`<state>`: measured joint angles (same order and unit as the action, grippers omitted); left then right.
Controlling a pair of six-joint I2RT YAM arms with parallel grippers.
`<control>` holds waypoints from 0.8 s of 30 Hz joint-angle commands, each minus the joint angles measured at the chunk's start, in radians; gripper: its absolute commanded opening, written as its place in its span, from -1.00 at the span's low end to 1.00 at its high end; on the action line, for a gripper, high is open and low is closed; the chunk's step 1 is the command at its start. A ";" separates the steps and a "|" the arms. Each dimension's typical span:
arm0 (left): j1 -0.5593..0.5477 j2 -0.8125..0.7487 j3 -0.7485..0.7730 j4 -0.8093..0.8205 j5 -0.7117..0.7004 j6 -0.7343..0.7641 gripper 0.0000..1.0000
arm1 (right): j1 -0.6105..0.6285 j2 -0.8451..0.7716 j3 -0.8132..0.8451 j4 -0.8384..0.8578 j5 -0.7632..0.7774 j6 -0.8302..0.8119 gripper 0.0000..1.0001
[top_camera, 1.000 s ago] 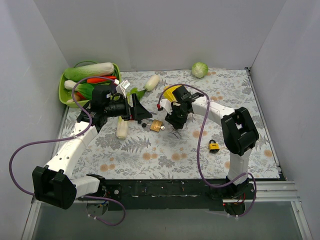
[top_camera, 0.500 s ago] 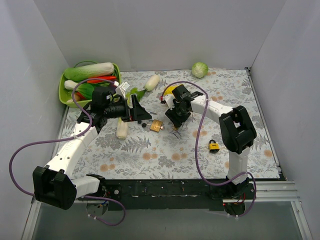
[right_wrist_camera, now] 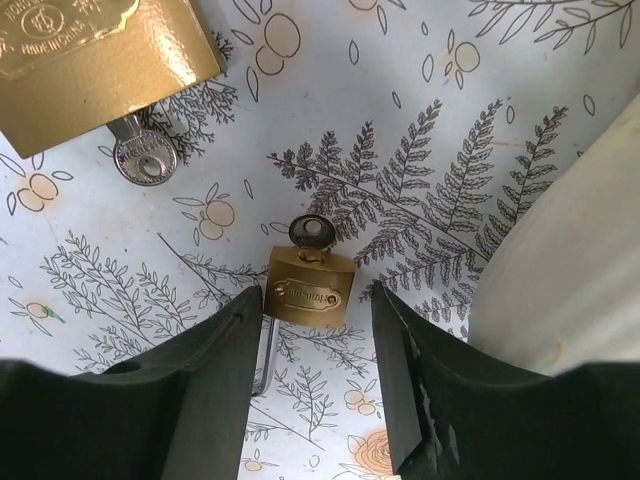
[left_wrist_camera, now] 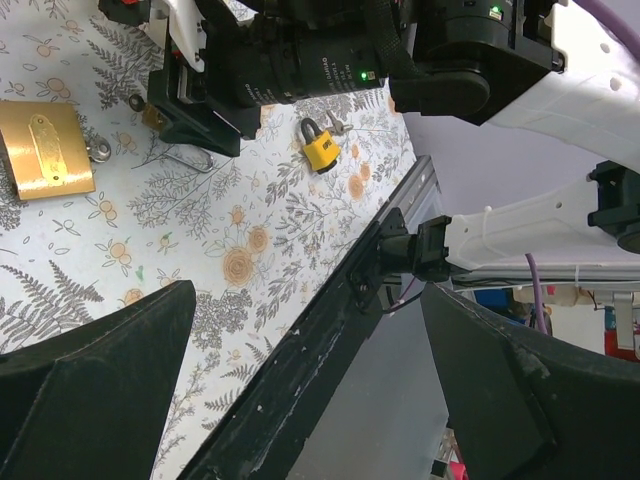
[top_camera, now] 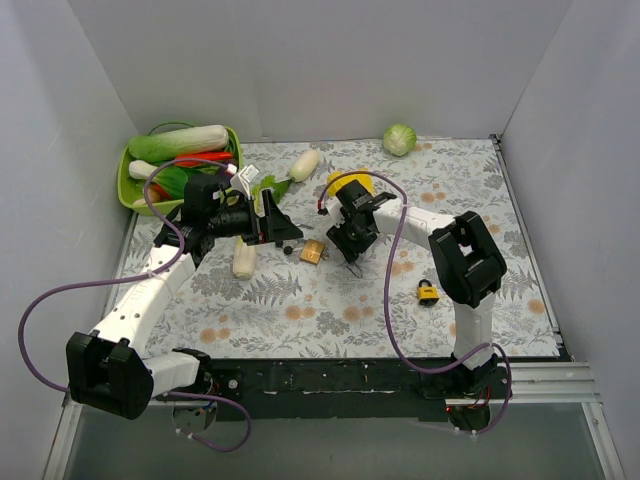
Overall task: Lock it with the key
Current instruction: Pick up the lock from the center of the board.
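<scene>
Right hand [right_wrist_camera: 316,298] agape, empty | above boxy brass padlock [right_wrist_camera: 310,292], key [right_wrist_camera: 308,231] inserted | left hand [left_wrist_camera: 305,295] agape, empty

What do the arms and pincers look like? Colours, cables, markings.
Left arm and right arm: white shells, black joints, each trailing a purple cable. Left pincer and right pincer: matte black wedge fingers. No sleeves; no markings legible.

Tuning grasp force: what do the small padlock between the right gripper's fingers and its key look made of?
Small padlock: looks like brass, with a satin yellow sheen and an embossed name plate. Key: probably steel or nickel-plated, grey with a glossy highlight. Both are judged by look only.
</scene>
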<state>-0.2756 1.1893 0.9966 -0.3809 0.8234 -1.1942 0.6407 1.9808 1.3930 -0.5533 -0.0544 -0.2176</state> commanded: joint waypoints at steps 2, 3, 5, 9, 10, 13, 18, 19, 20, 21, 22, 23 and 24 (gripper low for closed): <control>0.012 -0.026 -0.009 0.010 0.003 0.005 0.96 | 0.023 0.023 -0.011 0.043 0.011 0.043 0.08; 0.012 -0.028 -0.009 0.008 0.002 0.007 0.96 | 0.030 0.030 -0.008 0.044 0.016 0.050 0.07; 0.013 -0.030 -0.009 0.002 -0.003 0.011 0.96 | 0.034 0.035 -0.006 0.041 0.039 0.055 0.03; 0.016 -0.031 -0.004 -0.010 -0.015 0.022 0.96 | 0.039 0.039 -0.009 0.033 0.077 0.075 -0.18; 0.018 -0.028 -0.004 -0.010 -0.023 0.024 0.96 | 0.039 0.042 -0.011 0.029 0.083 0.086 -0.35; 0.019 -0.023 -0.003 -0.010 -0.044 0.030 0.96 | 0.040 0.042 -0.005 0.024 0.082 0.101 -0.67; 0.024 -0.025 -0.016 -0.013 -0.043 0.044 0.96 | 0.037 0.032 0.087 -0.025 -0.062 0.069 -0.97; 0.026 -0.036 -0.026 0.009 -0.043 0.038 0.96 | 0.036 0.021 0.096 -0.030 -0.087 0.061 -0.97; 0.029 -0.046 -0.047 0.028 -0.044 0.030 0.96 | 0.034 0.004 0.095 -0.022 -0.125 0.057 -0.97; 0.032 -0.077 -0.064 0.052 -0.046 0.021 0.96 | 0.031 -0.026 0.097 -0.013 -0.151 0.050 -0.97; 0.032 -0.092 -0.081 0.101 -0.046 -0.001 0.96 | 0.031 -0.042 0.100 -0.013 -0.168 0.049 -0.97; 0.032 -0.105 -0.116 0.123 -0.046 -0.007 0.96 | 0.028 -0.056 0.101 -0.011 -0.201 0.049 -0.97; 0.033 -0.128 -0.133 0.143 -0.034 -0.016 0.96 | 0.024 -0.071 0.112 -0.010 -0.222 0.050 -0.97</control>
<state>-0.2516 1.1595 0.9344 -0.3424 0.7856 -1.1866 0.6735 1.9972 1.4452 -0.5541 -0.1303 -0.1516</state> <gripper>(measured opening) 0.982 0.218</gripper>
